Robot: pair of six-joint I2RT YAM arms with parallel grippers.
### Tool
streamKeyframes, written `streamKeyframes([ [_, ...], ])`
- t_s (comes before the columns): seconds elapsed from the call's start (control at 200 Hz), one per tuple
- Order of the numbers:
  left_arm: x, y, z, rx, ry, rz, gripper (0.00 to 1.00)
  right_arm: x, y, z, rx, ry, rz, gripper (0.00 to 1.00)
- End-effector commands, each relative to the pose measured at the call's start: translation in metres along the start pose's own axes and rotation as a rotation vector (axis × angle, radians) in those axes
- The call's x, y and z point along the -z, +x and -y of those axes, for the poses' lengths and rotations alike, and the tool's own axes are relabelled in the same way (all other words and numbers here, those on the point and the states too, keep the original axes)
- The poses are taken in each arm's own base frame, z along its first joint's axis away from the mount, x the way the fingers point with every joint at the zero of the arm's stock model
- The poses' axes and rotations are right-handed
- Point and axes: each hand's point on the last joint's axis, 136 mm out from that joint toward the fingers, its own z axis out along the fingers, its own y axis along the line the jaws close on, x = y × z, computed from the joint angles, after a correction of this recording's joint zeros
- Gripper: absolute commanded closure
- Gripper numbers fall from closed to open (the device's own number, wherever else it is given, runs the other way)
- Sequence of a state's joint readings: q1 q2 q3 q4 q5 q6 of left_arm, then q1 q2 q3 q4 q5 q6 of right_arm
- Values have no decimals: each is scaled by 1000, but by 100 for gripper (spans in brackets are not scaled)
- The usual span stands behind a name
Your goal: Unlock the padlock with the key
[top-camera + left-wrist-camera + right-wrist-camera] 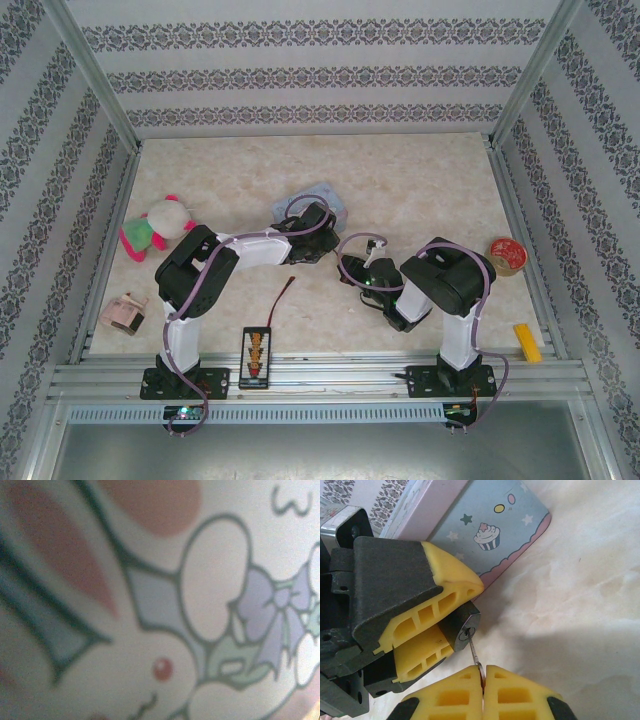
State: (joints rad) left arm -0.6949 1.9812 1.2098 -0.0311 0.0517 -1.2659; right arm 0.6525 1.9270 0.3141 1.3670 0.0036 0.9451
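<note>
Plainly, the pale tabletop point(580, 580) carries a light-blue tin point(490, 525) printed with a cupcake. Just beside the tin's near edge, the left fingers point(445, 575) clamp the small dark padlock point(459, 624), its keyhole turned away from the tin. The right fingers point(512, 695), slightly further from the tin, are pressed together on the thin key point(475, 655), whose tip sits at the keyhole.

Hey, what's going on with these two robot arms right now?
The left tool grips the small dark padlock, holding it beside the edge of a light-blue tin on the table. The right tool is shut on the thin key, whose tip sits at the padlock's keyhole, apparently inserted. The shackle is hidden, so I can't tell whether it's unlocked yet.
</note>
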Motion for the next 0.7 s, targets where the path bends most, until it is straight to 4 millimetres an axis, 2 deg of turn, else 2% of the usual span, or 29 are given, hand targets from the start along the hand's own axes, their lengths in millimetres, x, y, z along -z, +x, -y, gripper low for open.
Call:
streamKeyframes([
  [0.0,-3,6,-7,30,-8,-40,94,-7,0,-1,-18,-2,13,100],
  [0.295,0,8,-1,27,10,-56,94,-5,-3,11,-94,44,13,100],
  [0.52,2,15,6,40,27,-101,94,-4,3,10,-110,49,-38,100],
  [0.695,4,21,9,57,34,-139,94,-1,-2,3,-142,29,-51,100],
])
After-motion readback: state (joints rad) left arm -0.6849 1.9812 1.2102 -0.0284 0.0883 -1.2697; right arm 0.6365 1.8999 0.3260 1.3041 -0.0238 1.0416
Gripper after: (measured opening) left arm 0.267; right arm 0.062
